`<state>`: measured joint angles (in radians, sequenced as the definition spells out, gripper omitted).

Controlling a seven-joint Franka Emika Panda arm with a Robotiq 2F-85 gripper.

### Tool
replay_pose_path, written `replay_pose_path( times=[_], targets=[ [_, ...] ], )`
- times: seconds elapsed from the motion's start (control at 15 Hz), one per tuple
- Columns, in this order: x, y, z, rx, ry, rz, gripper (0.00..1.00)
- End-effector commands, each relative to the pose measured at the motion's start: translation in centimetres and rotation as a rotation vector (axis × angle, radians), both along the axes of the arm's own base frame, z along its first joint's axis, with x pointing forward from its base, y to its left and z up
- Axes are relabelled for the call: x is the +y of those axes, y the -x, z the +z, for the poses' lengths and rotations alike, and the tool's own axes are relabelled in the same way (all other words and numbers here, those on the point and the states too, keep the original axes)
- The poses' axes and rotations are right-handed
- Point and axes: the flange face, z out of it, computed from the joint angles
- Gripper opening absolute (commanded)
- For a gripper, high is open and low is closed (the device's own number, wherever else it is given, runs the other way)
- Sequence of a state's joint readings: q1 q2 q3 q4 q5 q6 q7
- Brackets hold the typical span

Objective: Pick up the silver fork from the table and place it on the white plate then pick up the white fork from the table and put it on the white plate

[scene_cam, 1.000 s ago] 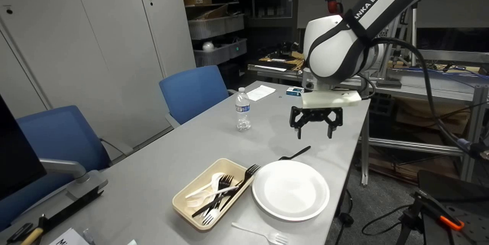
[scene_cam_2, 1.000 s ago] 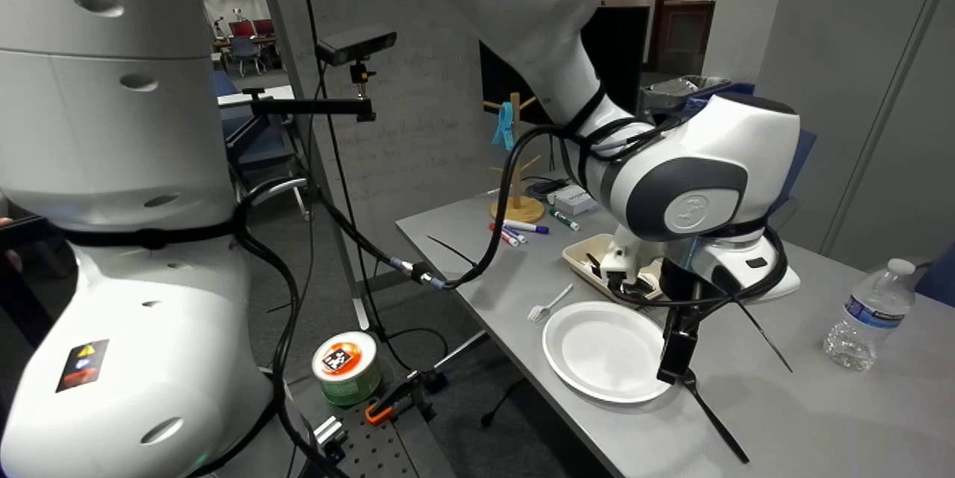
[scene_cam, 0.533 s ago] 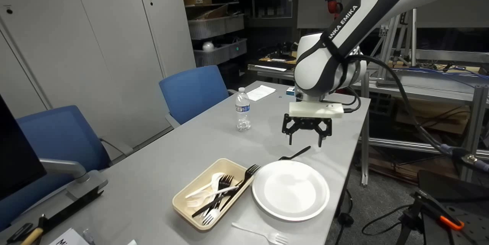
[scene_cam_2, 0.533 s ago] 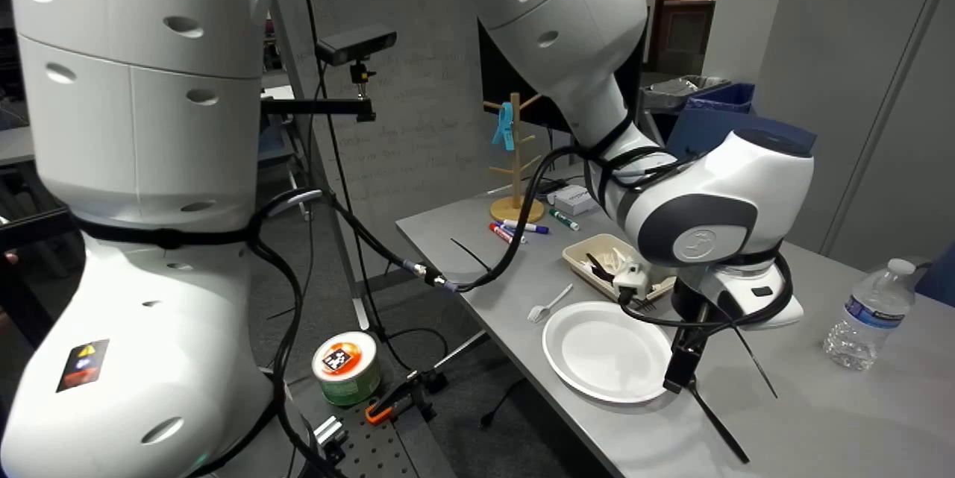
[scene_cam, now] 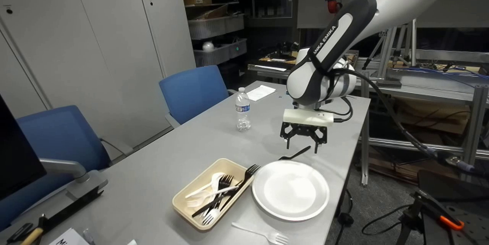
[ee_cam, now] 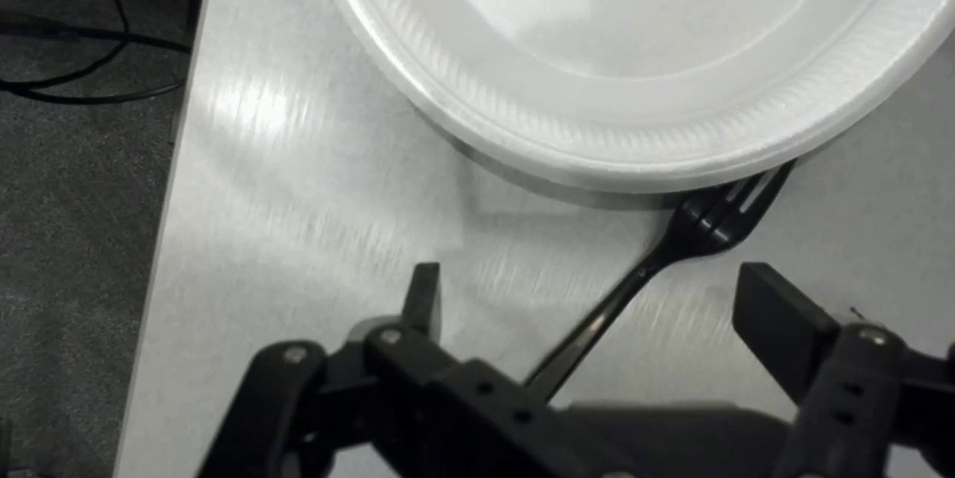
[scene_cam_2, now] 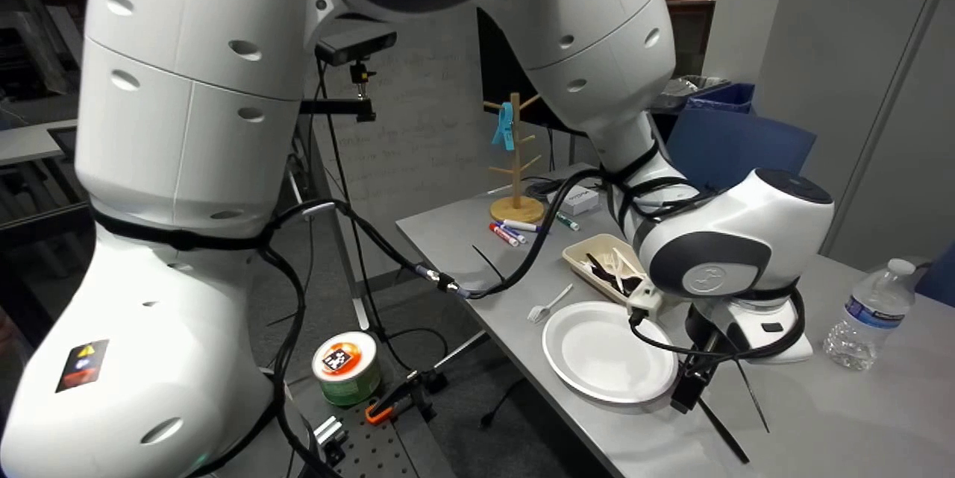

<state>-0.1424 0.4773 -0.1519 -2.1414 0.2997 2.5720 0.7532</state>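
The black fork lies on the grey table (scene_cam: 160, 184) beside the white plate (scene_cam: 290, 189); it shows in both exterior views (scene_cam: 299, 153) (scene_cam_2: 722, 429). In the wrist view its handle (ee_cam: 608, 310) runs diagonally between my fingers, and its tine tips go under the plate's rim (ee_cam: 634, 172). My gripper (ee_cam: 590, 269) is open and empty above the fork; it also shows in both exterior views (scene_cam: 301, 150) (scene_cam_2: 688, 397). The white fork lies across the plate from my gripper, in both exterior views (scene_cam: 261, 233) (scene_cam_2: 550, 304). It is out of the wrist view.
A tan tray (scene_cam: 185, 217) of black and white utensils stands beside the plate, one black fork overhanging its rim. A water bottle (scene_cam: 243, 109) stands farther along the table. Markers (scene_cam_2: 507, 233) and a wooden stand (scene_cam_2: 516, 209) are at one end. The table edge (ee_cam: 163, 202) runs near the plate.
My gripper has moved down and closer to the dark fork and the plate, staying open. The forks, plate and tray have not moved.
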Motion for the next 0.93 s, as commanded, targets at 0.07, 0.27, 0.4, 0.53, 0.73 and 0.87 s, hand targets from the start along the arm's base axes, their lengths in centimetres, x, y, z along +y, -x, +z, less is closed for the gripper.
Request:
replay_pose_path(
  times=[0.07, 0.27, 0.4, 0.53, 0.73, 0.87],
  targets=[
    [-1.9, -1.0, -1.6, -0.013, -0.005, -0.089, 1.0],
    [-2.6, -1.1, -2.6, -0.006, -0.001, -0.117, 1.0],
    [-2.9, -1.3, -3.3, 0.0, 0.005, -0.131, 1.0],
    [-3.1, -1.4, -3.8, 0.003, 0.017, -0.143, 1.0],
    [-3.6, -1.8, -4.4, -0.004, 0.04, -0.166, 1.0],
    [-4.1, -2.0, -4.7, -0.012, 0.052, -0.181, 1.0]
  ],
)
